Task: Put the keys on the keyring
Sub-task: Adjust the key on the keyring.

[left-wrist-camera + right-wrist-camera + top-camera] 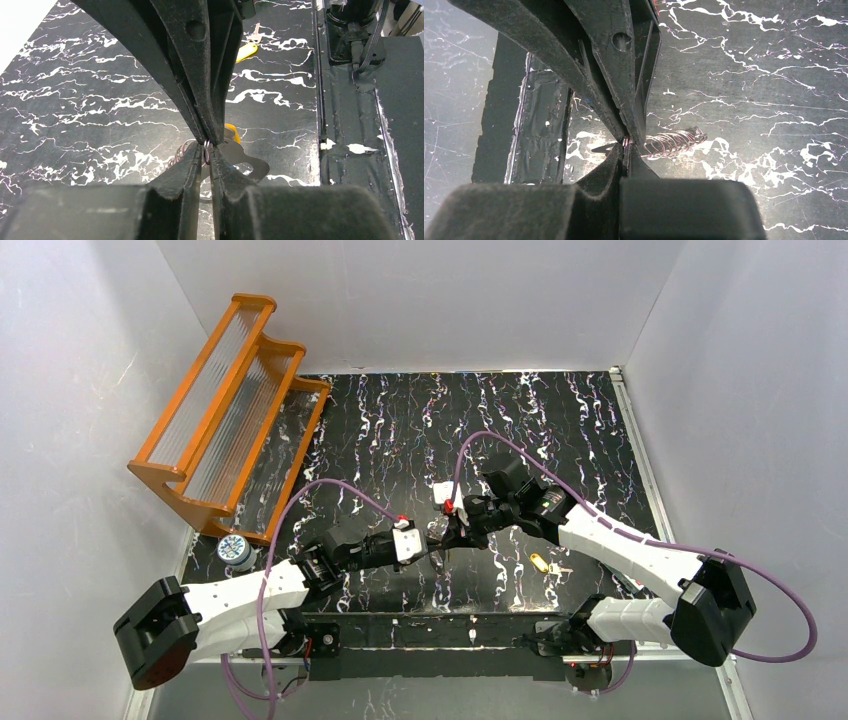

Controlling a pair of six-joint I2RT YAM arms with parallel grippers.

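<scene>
Tip to tip, left claw (pixel 206 153) and right claw (pixel 625 150) both clamp keyring (pixel 674 140), likely to spread its coil; key (pixel 246 50) lies apart on bench (pixel 100 100).

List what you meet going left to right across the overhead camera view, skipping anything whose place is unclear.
orange rack → left gripper → right gripper → yellow key

Your left arm (pixel 240 590), right arm (pixel 630 545): white shells, black joints | purple cables (pixel 320 483) | left gripper (pixel 206 150), right gripper (pixel 626 145): matte black.
</scene>
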